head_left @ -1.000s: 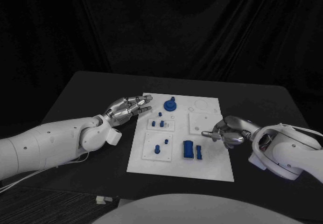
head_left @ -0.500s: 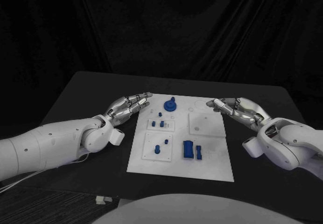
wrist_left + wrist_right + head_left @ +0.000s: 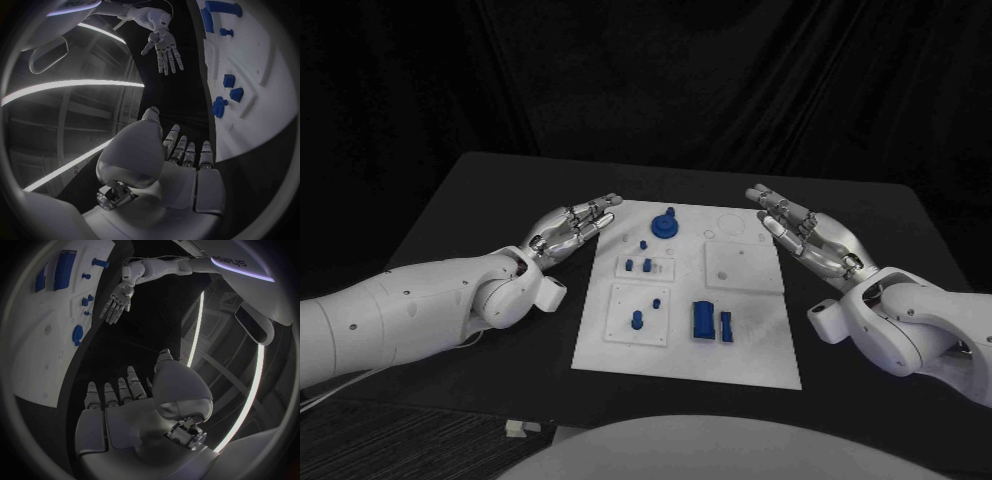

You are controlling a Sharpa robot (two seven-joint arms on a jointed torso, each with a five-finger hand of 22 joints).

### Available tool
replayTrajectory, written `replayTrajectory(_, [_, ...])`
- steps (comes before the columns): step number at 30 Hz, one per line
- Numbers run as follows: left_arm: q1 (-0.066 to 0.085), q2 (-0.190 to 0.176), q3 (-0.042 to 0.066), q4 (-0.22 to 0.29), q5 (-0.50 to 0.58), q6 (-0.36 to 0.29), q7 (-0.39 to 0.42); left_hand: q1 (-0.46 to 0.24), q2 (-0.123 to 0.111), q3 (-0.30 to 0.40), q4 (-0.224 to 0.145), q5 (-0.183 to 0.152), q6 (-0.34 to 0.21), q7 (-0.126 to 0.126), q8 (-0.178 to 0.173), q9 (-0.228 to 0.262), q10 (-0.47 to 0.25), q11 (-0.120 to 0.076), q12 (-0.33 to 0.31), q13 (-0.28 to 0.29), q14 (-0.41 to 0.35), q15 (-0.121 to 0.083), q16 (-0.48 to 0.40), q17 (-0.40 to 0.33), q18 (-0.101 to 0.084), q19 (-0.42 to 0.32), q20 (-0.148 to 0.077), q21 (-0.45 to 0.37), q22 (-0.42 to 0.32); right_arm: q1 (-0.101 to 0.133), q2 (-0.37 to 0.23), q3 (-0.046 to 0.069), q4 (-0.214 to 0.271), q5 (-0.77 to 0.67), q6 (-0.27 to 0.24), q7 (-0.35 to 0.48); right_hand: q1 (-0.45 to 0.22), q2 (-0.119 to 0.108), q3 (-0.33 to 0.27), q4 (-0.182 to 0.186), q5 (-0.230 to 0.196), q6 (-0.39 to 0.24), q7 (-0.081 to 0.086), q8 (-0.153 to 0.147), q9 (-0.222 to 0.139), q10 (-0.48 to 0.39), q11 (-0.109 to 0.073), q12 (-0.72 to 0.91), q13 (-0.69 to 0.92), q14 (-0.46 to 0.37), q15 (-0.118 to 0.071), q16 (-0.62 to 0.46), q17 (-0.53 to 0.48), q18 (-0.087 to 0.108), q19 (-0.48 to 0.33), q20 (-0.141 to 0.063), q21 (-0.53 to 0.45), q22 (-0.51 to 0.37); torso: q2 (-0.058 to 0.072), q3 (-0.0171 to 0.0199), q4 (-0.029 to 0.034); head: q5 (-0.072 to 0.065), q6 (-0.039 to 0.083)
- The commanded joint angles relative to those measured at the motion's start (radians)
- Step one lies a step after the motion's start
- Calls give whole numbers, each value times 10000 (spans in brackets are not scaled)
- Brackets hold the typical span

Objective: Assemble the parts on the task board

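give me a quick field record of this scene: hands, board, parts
left hand: open, empty, fingers apart, beside the board's left edge near its far corner
right hand: open, empty, fingers spread, beside the board's right edge near its far corner
task board: white plate in the middle of the black table
blue parts: round knobbed piece at the far end; small pegs mid-left; two block pieces near the front
contact: neither hand touches the board or a part
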Motion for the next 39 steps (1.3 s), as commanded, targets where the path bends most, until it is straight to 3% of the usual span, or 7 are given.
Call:
replayTrajectory(1, [0,3,1,0,-8,-16,0,-4181,-477,617,-861,-1351,-1318,-320,-481,-446,-502,34,-696,-330,2,266,-35,-8,-486,-33,-892,-69,-114,-6,4,1,-6,-2,-4,30,-2965,-853,686,-877,-312,-1090,267,-785,-435,-350,1010,-892,-609,10,-278,-36,-9,-410,-3,-500,-63,-9,-1,0,-1,2,1])
replayTrajectory(2, [-1,4,6,7,-1,-36,-4,-4262,-466,620,-864,-1376,-1342,-320,-481,-446,-502,34,-718,-330,2,266,-35,-8,-486,-33,-892,-69,-114,-8,15,11,-12,17,-21,27,-3907,-853,969,-1225,-1039,-1483,1092,-785,-1220,-350,1010,-892,-609,10,-278,-36,-9,-516,-3,-680,-63,-9,-4,2,-3,-1,11])
replayTrajectory(5, [-6,19,58,68,54,-215,-41,-5285,-558,769,-1070,-1702,-1671,-320,-481,-446,-502,34,-896,-330,2,266,-35,-8,-486,-33,-892,-69,-114,-30,121,95,-71,197,-175,2,-6557,-853,1555,-1970,-1039,-2289,1092,-785,-1220,-350,1010,-892,-609,10,-278,-36,-9,-1571,-3,-1535,-63,-9,-31,18,-20,-22,102])
replayTrajectory(14, [-58,175,596,707,638,-2098,-429,-8063,-897,1218,-1636,-2598,-2542,-320,-481,-446,-502,34,-1355,-330,2,266,-35,-8,-766,-33,-892,-69,-114,-259,1228,979,-684,2080,-1787,-260,-9882,-853,2286,-2924,-1039,-3331,1092,-785,-1220,-350,1010,-892,-609,10,-278,-36,-9,-1571,-3,-1535,-63,-9,-305,184,-192,-241,1043])
replayTrajectory(23, [-134,405,1391,1650,1500,-4878,-1001,-9771,-1617,2095,-2029,-3150,-3076,-320,-481,-446,-502,34,-2320,-330,2,266,-35,-8,-878,-33,-892,-69,-114,-494,2367,1889,-1314,4017,-3445,-529,-9882,-853,2286,-2924,-1039,-3331,1092,-785,-1220,-350,1010,-892,-609,10,-278,-36,-9,-1571,-3,-1535,-63,-9,-658,397,-412,-522,2250])
replayTrajectory(26, [-158,478,1642,1948,1772,-5756,-1182,-10260,-1617,2095,-2122,-3306,-3231,-320,-481,-446,-502,34,-2320,-330,2,266,-35,-8,-1622,-33,-892,-69,-114,-530,2544,2030,-1412,4318,-3703,-571,-9882,-853,2286,-2924,-1039,-3331,1092,-785,-1220,-350,1010,-892,-609,10,-278,-36,-9,-1571,-3,-1535,-63,-9,-730,441,-457,-579,2497])
replayTrajectory(39, [-207,623,2145,2544,2317,-7512,-1544,-11845,-1617,2095,-2909,-4502,-4394,-320,-481,-446,-502,34,-2320,-330,2,266,-35,-8,-1622,-33,-892,-69,-114,-546,2619,2090,-1453,4445,-3812,-589,-9882,-853,2286,-2924,-1039,-3331,1092,-785,-1220,-350,1010,-892,-609,10,-278,-36,-9,-1571,-3,-1535,-63,-9,-797,481,-500,-633,2727])
